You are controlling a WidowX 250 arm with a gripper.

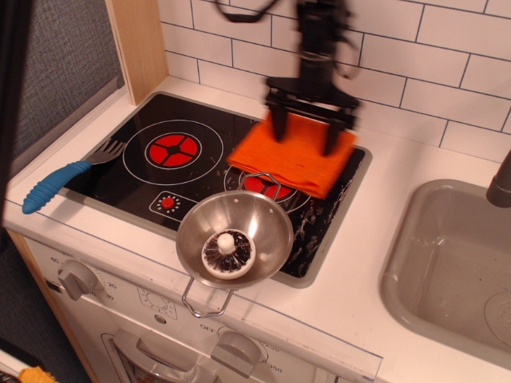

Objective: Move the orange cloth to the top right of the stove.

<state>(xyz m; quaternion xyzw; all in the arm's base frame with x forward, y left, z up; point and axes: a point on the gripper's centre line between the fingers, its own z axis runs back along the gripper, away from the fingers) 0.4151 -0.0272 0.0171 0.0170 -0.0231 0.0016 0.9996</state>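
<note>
nearest, a shiny steel strainer with a wire handle sits on the front edge of the stove, a white and dark round thing in its bowl. a blue-handled fork lies at the stove's left edge on the white counter. beyond the strainer, the orange cloth, a textured folded square turned cornerwise, covers the back of the right burner, near the stove's far right corner. the blurred black hand stands above it, fingers spread and planted on the cloth.

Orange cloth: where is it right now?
The orange cloth is over the stove's back right part, covering the right burner's far side, under the pincer, just behind the metal bowl.
</note>
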